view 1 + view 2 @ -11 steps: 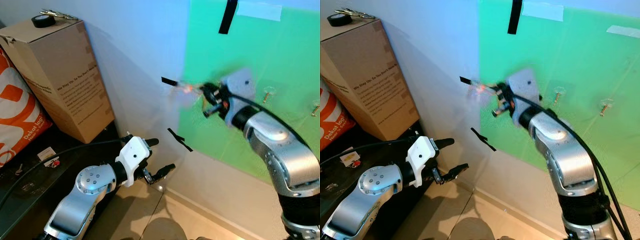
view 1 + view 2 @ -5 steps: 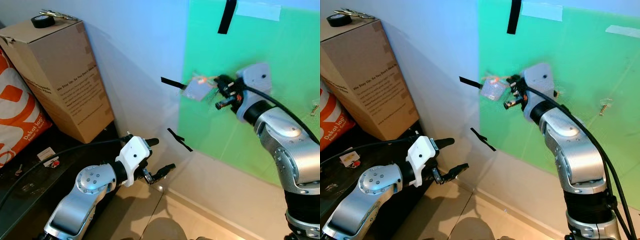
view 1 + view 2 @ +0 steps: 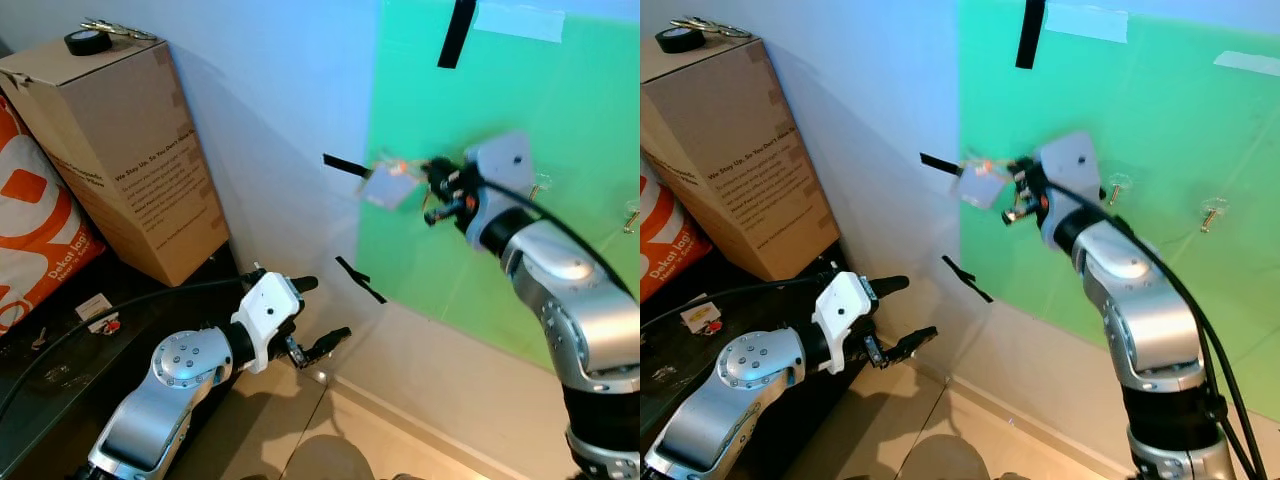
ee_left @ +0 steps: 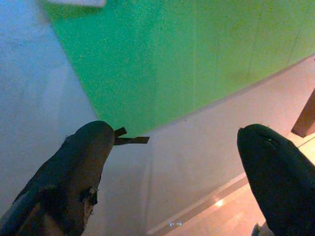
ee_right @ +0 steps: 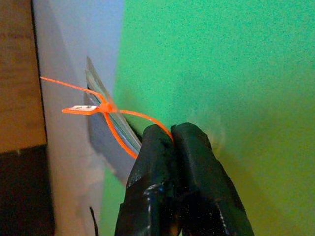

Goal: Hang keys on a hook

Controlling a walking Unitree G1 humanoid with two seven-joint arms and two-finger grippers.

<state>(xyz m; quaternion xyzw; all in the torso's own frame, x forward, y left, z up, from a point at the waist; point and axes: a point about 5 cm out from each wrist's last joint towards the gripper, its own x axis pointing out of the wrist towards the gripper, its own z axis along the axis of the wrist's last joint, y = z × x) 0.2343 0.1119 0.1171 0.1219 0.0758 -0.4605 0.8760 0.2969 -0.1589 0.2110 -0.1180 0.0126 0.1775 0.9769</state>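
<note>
Now your right gripper [image 5: 172, 135], pinched shut on the orange loop of the keys' tag [image 3: 388, 185], has swung back left, away from the hooks [image 3: 1118, 186]; left gripper [image 3: 322, 312] idles wide.

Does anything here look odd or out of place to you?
No. The task speaks of keys, and the right pincer is shut on their orange loop carrying a flat grey tag. The wall hooks on the green sheet hang bare. The left pincer idles, open.
</note>
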